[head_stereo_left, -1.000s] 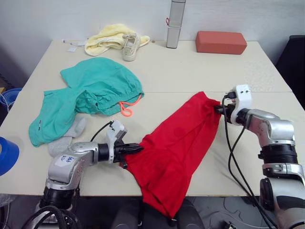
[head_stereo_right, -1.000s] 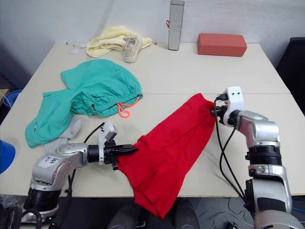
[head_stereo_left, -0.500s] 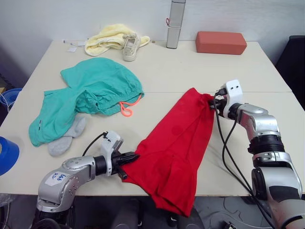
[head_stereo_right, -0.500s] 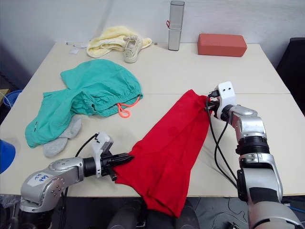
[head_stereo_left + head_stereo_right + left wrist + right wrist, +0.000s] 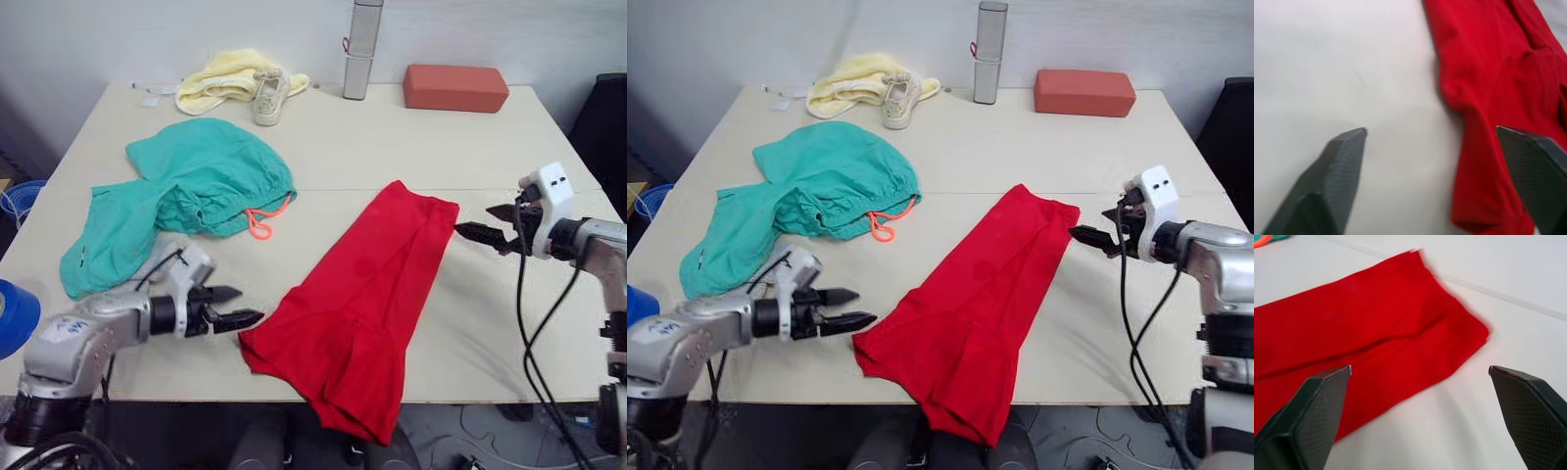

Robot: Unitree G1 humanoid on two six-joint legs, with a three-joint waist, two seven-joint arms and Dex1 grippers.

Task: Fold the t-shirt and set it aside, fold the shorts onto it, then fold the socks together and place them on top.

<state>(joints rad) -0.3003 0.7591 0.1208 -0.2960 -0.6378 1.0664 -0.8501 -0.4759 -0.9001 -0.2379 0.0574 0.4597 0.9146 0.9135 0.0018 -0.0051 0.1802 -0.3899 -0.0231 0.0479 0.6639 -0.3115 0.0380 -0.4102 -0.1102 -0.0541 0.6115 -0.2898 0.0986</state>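
Pale surface [image 5: 353, 137]; long red t-shirt [image 5: 367, 294] running diagonally between released left tool [image 5: 237, 305] and released right tool [image 5: 482, 223], near corner overhanging.

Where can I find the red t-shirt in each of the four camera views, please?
Left eye view: t-shirt, centre, lower end over the table edge.
Right eye view: t-shirt, centre.
Left wrist view: t-shirt, beside the fingers.
Right wrist view: t-shirt, between the fingers.
Shared landmark: the beige table.

Red t-shirt [image 5: 367, 294], teal shorts [image 5: 186, 191] with coral drawstring [image 5: 263, 223]
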